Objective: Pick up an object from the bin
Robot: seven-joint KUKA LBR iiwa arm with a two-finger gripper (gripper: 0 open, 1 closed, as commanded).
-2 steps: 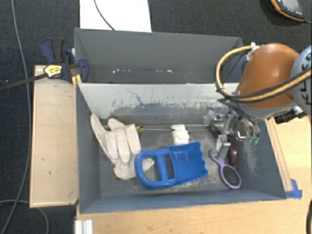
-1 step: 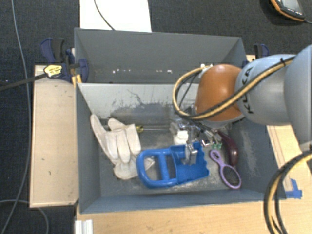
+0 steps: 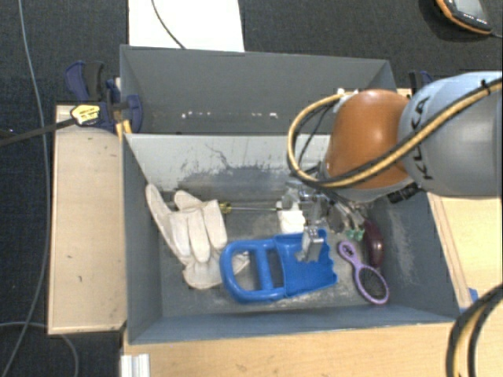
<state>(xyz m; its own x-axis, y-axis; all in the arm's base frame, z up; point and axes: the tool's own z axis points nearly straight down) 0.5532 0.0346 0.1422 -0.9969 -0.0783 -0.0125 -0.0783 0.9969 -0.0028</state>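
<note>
My gripper [image 3: 313,242] hangs low in the bin, right of centre, directly over the right end of a blue plastic scoop-like thing with an open loop handle [image 3: 263,273]. That blue thing lies along the bin's front. A small white block [image 3: 291,222] sits just left of the gripper, close against it. To the right of the gripper lie a purple hairbrush [image 3: 366,274] and a dark maroon oval thing [image 3: 376,243].
A white glove [image 3: 192,230] lies at the left of the bin, its cuff next to the blue thing's handle. A thin rod [image 3: 251,207] lies to the right of the glove. The arm with its orange cover and cables overhangs the bin's right back part.
</note>
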